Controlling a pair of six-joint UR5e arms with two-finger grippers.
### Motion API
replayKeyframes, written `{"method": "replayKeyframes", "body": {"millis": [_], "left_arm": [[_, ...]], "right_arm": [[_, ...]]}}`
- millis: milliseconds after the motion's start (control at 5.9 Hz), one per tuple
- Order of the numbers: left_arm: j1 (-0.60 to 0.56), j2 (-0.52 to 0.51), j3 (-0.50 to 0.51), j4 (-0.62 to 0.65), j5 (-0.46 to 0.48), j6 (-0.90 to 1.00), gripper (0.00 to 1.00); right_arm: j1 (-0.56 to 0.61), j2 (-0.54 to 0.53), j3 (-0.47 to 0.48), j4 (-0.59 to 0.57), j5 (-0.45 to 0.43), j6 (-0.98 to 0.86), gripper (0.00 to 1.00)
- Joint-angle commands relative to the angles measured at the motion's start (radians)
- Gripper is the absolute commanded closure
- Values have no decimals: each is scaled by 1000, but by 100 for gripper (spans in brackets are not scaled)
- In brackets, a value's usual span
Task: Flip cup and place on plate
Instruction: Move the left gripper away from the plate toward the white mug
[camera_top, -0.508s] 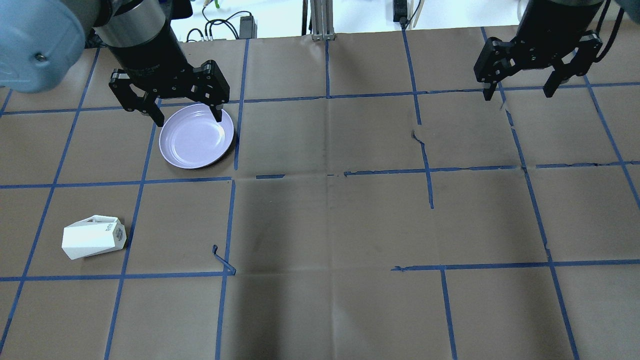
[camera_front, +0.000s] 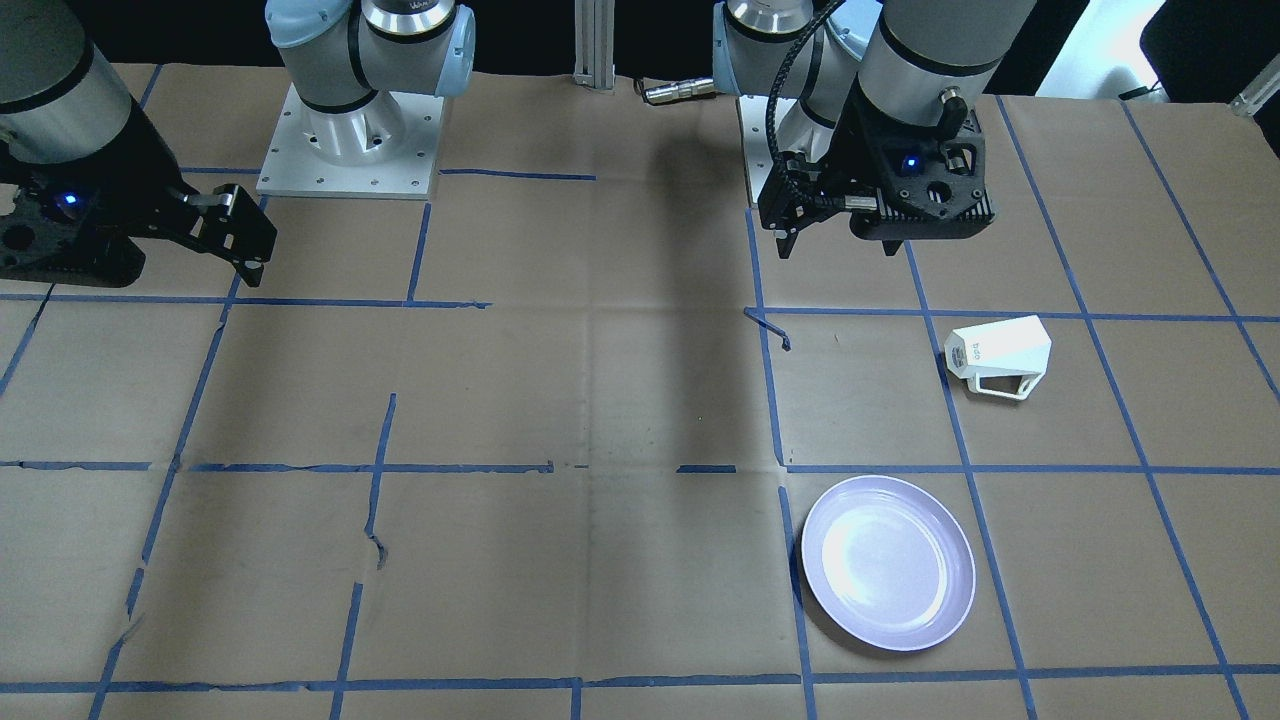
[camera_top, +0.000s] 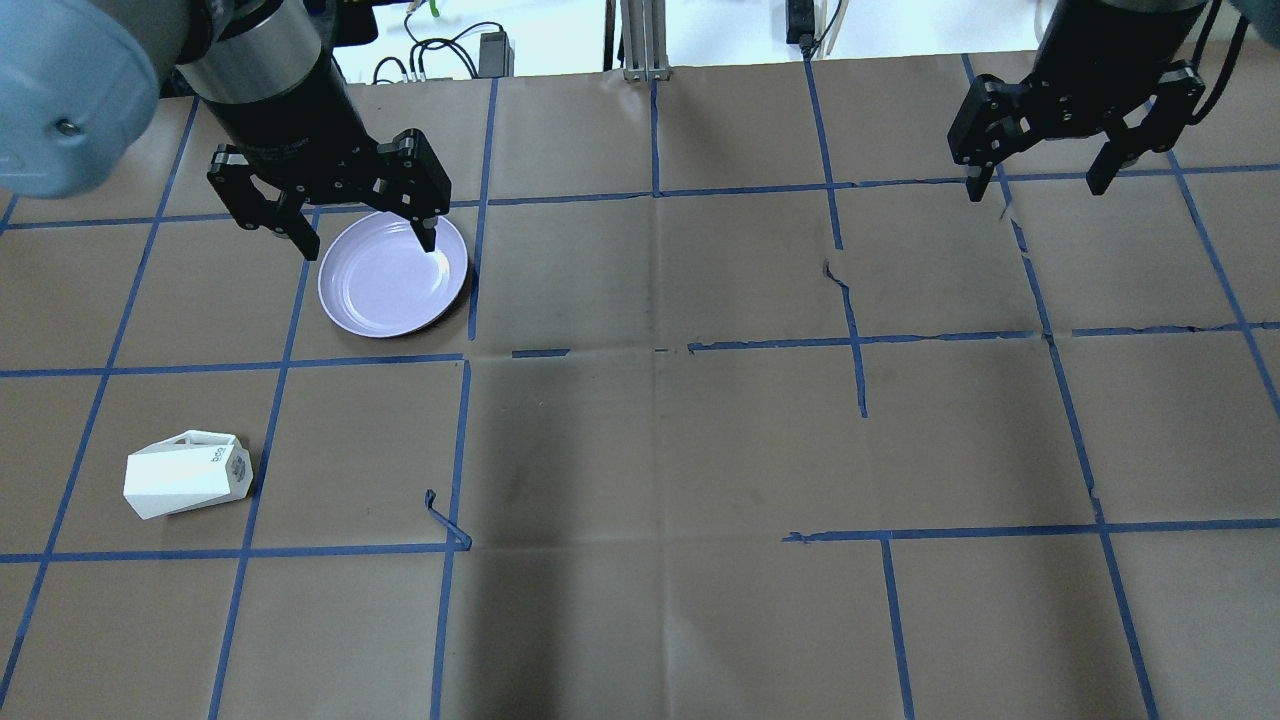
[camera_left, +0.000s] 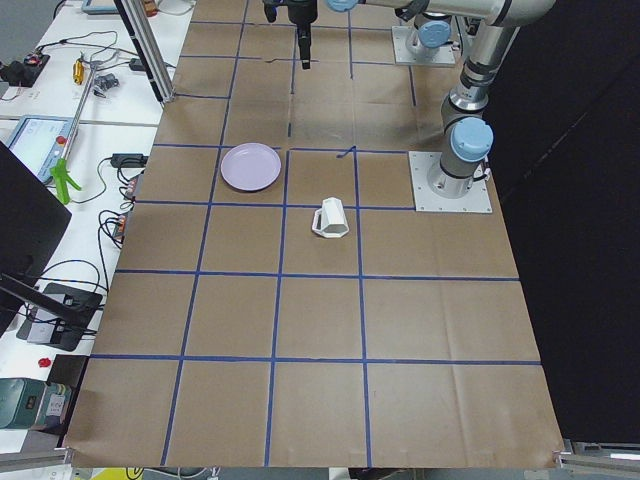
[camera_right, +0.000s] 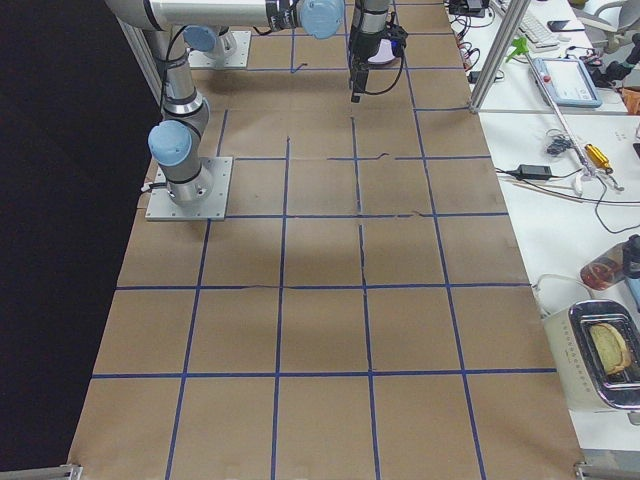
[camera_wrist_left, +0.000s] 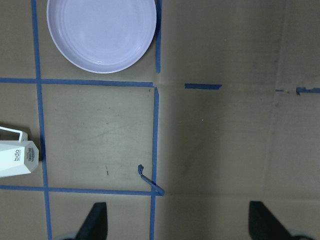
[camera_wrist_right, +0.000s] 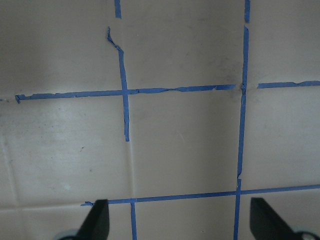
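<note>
The white faceted cup (camera_top: 187, 474) lies on its side on the brown paper at the near left, handle toward the far side. It also shows in the front view (camera_front: 1000, 352) and at the left edge of the left wrist view (camera_wrist_left: 17, 158). The lavender-white plate (camera_top: 393, 275) sits empty, farther out and to the cup's right; it also shows in the front view (camera_front: 888, 562) and the left wrist view (camera_wrist_left: 101, 32). My left gripper (camera_top: 366, 243) is open and empty, high above the table and touching neither. My right gripper (camera_top: 1037, 188) is open and empty, high at the far right.
A loose curl of blue tape (camera_top: 447, 520) sticks up to the right of the cup. Torn tape (camera_top: 845, 290) runs across mid-table. An aluminium post (camera_top: 640, 40) and cables stand at the far edge. The arm bases (camera_front: 345, 130) sit on the robot's side.
My left gripper has shifted slightly nearer and to the left in the overhead view. The cup, the plate and the right arm have not moved.
</note>
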Motion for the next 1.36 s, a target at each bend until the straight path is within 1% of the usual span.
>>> {"method": "replayKeyframes", "body": {"millis": [0,339,508,847,1017,1186], "left_arm": [[85,33,-31,-19,4,94,1],[342,125,-138,-17,4,400,1],[488,145,-158,-20,5,570,1],[792,128,-160,-11,2,933,1],[903,108,-158,-5,-1,1070,1],[925,92,-160,-5,-4,1104,1]], "right_arm": [[0,0,0,0,0,0,0],[0,0,0,0,0,0,0],[0,0,0,-1,0,0,0],[0,0,0,0,0,0,0],[0,0,0,-1,0,0,0],[0,0,0,0,0,0,0]]}}
